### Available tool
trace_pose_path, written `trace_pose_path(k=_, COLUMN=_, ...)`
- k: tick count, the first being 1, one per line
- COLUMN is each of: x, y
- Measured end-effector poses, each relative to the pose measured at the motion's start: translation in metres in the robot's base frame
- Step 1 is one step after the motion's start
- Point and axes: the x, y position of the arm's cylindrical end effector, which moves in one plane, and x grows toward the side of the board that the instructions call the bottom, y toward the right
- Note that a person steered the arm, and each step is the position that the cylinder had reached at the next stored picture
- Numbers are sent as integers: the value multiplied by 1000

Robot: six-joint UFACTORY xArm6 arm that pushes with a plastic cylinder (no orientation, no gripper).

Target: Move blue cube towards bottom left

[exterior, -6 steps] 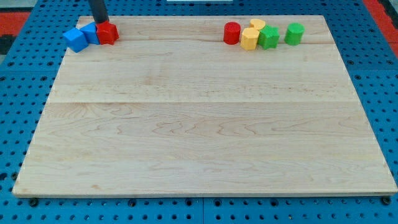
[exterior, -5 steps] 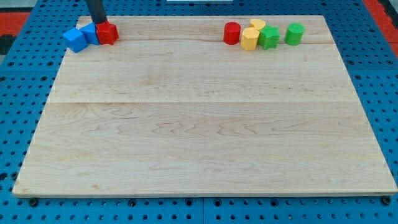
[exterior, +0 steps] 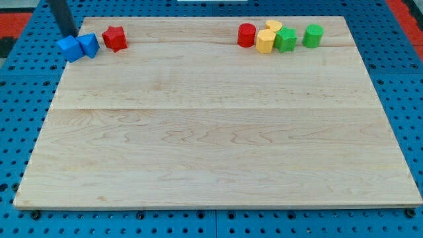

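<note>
Two blue blocks sit at the board's top left corner. The left one (exterior: 69, 48) looks like a cube and hangs at the board's left edge. The other blue block (exterior: 88, 45) touches its right side. My tip (exterior: 68, 32) stands just above the left blue block, at the view's top left. A red star-like block (exterior: 115, 38) lies a little to the right of the blue pair, apart from it.
The wooden board (exterior: 218, 132) lies on a blue pegboard. Near the top right stand a red cylinder (exterior: 246, 34), two yellow blocks (exterior: 266, 41), a green block (exterior: 286, 39) and a green cylinder (exterior: 312, 35).
My tip moved left from above the red block to above the left blue block. The two blue blocks shifted slightly left and down. The red block now stands apart from them.
</note>
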Motion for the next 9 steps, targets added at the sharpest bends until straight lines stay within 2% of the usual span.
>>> trace_pose_path(k=3, x=195, y=73)
trace_pose_path(k=5, x=228, y=112)
trace_pose_path(k=6, x=261, y=112)
trace_pose_path(k=7, x=264, y=156)
trace_pose_path(k=8, x=301, y=177)
trace_pose_path(k=9, x=315, y=121)
